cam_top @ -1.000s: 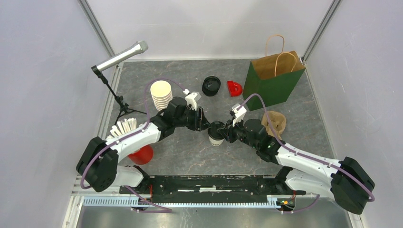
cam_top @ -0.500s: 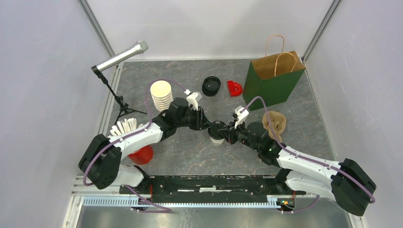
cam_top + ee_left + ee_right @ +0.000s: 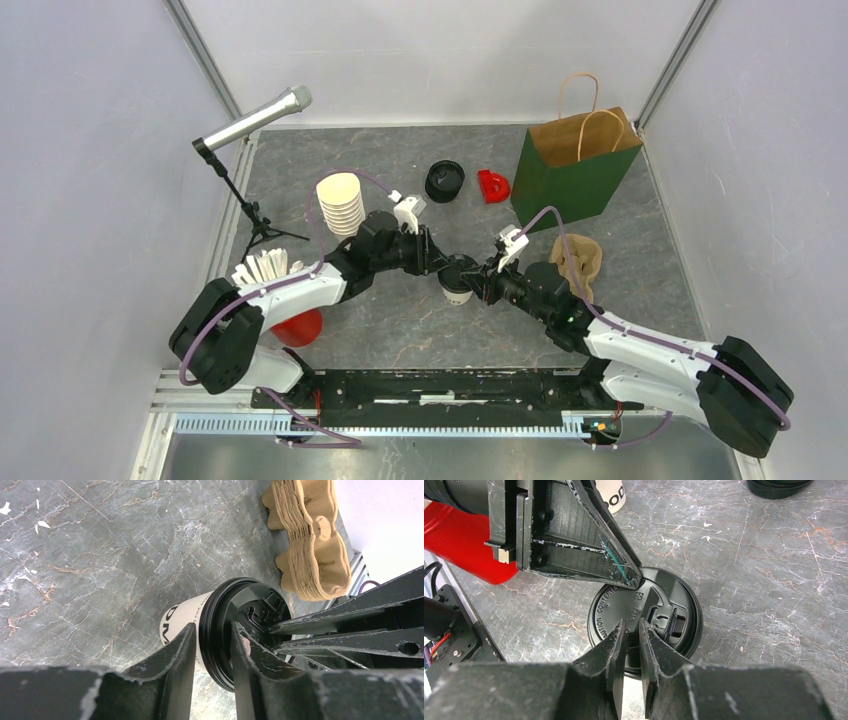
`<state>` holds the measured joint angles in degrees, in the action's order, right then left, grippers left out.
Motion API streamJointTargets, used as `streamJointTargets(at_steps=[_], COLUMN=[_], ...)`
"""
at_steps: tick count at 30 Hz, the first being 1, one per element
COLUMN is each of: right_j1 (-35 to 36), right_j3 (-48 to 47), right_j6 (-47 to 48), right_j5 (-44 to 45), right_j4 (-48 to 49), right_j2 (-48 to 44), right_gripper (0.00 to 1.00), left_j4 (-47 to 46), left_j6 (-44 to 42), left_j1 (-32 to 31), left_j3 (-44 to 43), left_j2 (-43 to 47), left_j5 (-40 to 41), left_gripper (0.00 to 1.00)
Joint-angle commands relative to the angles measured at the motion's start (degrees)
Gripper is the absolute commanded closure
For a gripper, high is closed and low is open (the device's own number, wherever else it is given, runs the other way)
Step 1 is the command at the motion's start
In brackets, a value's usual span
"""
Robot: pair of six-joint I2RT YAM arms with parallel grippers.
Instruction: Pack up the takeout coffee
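Takeout coffee cup (image 3: 455,283) stands upright at centre of worktop (image 3: 400,325); left fingers (image 3: 186,647) pinch rim of its black lid (image 3: 664,615); right fingers (image 3: 616,647) narrow over lid, cannot tell if gripping; likely light, thin paper wall crushable, lid slick and may pop off; better to grasp wall just below rim.

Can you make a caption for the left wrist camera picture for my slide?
Left arm's jaws straddle the black lid on a cream paper cup, cardboard cup carrier behind.
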<state>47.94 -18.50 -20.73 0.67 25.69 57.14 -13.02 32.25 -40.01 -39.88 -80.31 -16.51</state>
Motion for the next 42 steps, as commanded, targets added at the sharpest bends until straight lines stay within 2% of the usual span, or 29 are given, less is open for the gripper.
streamJointTargets(at_steps=[1,5,11,17,22,26,33,42], right_j1=[-0.32,-0.35,-0.55,-0.79,-1.35,-1.54,-1.55,-1.54], right_j3=[0.56,-2.96,-8.05,-11.43,-12.86,-12.12,-8.27,-8.69], right_j6=[-0.65,-1.14,-0.97,0.13,2.55,1.06,-3.45,-1.2], right_j5=[-0.45,-2.51,-3.38,-2.8,2.41,4.23,0.07,1.02], right_j4=[-9.95,-10.65,-12.44,-15.29,-19.62,-21.43,-22.62,-22.79], right_j2=[0.55,-1.0,-1.28,-3.1,-4.89,-6.03,-8.11,-5.97], right_gripper=[0.77,0.77,0.76,0.73,0.65,0.58,0.59,0.61], left_j4=[9.13,8.26,10.61,12.66,14.78,16.27,17.02,17.23], left_j6=[-1.49,-1.18,-2.78,-3.8,-5.27,-6.52,-6.02,-2.02], left_j1=[-0.11,-0.07,-0.02,-0.02,0.02,-0.03,0.02,-0.08], left_j3=[1.38,-3.49,-9.1,-8.75,-7.41,-7.59,-7.41,-4.8], left_j2=[0.18,2.32,2.07,2.03,3.22,2.75,1.64,3.29], left_j5=[1.41,-2.25,-2.49,0.09,1.12,1.01,-0.87,-2.46], left_gripper=[0.58,0.5,0.38,0.36,0.35,0.35,0.42,0.55])
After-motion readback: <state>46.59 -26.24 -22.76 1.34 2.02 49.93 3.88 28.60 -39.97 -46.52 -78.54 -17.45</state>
